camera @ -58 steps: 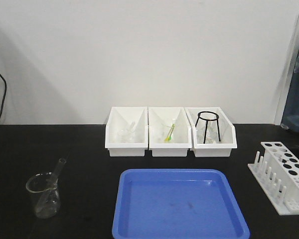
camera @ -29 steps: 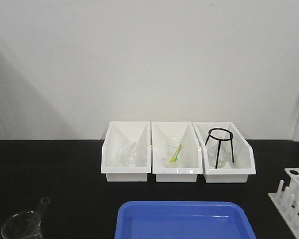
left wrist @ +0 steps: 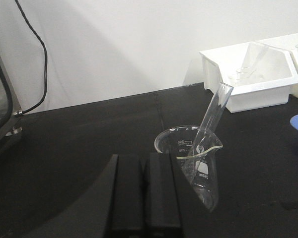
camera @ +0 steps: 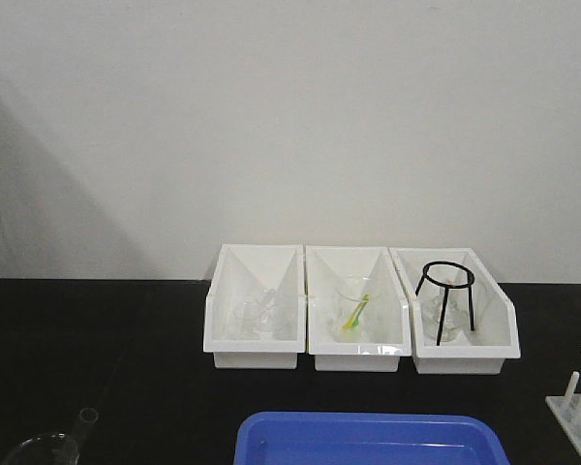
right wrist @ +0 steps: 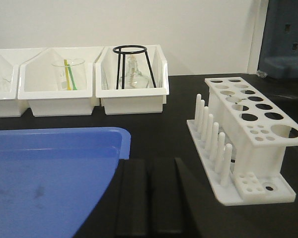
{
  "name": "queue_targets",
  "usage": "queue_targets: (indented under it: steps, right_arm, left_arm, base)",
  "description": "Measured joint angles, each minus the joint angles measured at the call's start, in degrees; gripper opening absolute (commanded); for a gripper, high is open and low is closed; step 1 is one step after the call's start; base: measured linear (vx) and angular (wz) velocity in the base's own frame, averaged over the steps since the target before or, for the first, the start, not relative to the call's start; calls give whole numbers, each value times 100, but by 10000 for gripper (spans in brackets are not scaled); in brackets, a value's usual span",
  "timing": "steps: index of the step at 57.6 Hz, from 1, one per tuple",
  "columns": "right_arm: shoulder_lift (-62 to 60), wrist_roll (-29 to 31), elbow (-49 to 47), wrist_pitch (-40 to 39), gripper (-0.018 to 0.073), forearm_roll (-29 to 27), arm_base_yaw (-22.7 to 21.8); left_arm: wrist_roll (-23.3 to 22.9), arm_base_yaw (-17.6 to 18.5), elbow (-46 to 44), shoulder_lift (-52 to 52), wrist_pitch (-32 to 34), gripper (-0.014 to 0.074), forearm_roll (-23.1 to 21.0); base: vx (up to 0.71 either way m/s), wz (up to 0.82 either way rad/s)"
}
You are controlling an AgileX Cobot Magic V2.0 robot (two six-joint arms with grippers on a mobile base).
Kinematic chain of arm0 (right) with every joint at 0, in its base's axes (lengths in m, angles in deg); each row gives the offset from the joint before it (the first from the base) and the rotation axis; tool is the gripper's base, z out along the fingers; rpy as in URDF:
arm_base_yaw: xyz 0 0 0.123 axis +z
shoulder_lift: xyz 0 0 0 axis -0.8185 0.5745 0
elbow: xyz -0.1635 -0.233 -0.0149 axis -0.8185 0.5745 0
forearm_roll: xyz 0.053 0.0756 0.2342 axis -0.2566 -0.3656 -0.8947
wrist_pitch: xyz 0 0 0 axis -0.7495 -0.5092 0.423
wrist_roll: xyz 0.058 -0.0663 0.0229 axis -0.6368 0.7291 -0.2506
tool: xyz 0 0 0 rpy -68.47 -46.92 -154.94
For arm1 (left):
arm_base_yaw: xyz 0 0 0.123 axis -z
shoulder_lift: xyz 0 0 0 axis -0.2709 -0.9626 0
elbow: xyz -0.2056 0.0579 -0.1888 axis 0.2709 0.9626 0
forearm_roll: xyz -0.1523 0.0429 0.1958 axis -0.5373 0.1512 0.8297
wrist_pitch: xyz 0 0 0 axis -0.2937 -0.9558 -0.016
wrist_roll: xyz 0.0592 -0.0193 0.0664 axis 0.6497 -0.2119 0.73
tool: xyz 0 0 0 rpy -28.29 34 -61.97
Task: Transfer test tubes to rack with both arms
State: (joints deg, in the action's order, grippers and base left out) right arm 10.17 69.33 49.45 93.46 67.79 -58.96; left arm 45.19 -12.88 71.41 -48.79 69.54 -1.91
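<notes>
Bright, even indoor light overall. Front view's soft and kinda grainy, with a big shadow on the wall at left. Wrist views are sharper; the test tube and beaker catch little glints.

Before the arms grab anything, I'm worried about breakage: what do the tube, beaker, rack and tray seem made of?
Tube: probably glass, clear and glossy with sharp glints.
Beaker: probably glass too, transparent with printed white marks.
Rack: white plastic, matte, with moulded holes and pegs.
Tray: blue plastic, faintly glossy, with a rounded moulded rim.
</notes>
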Motion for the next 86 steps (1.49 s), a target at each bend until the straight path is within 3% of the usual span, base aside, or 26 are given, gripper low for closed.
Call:
queue_targets:
  steps: [30, 40, 48, 51, 61, 74, 86]
  right_arm:
    - [0, 0, 0, 0, -8, 0, 0]
    - [0, 0, 5, -343, -8, 0, 0]
    - [0, -36, -108, -1006, -8, -5, 0]
    - [0, -29, -362, -995, -8, -5, 0]
    - [461, 225, -1946, -1042, -8, 7, 0]
    - [2389, 447, -3806, -1172, -8, 18, 0]
    - [3983, 402, -4537, -1172, -8, 1, 0]
  left_arm:
    - [6, 0, 0, 0, 81, -20, 0]
    - [-39, 0, 0, 0, 1042, -20, 0]
    - [-539, 0, 0, 0, 2144, -20, 0]
    - [-709, 0, -94, 5, 2152, -20, -7]
    - [-791, 0, -1427, -362, 1414, -20, -11]
    - [-385, 0, -3523, -2439, 1166, -20, 0]
    - [-350, 0, -4371, -4050, 1045, -20, 0]
  base:
    - [0, 0]
    - [0, 0]
    - [0, 0]
    - [0, 0]
    - [0, 0]
    - [0, 0]
    - [0, 0]
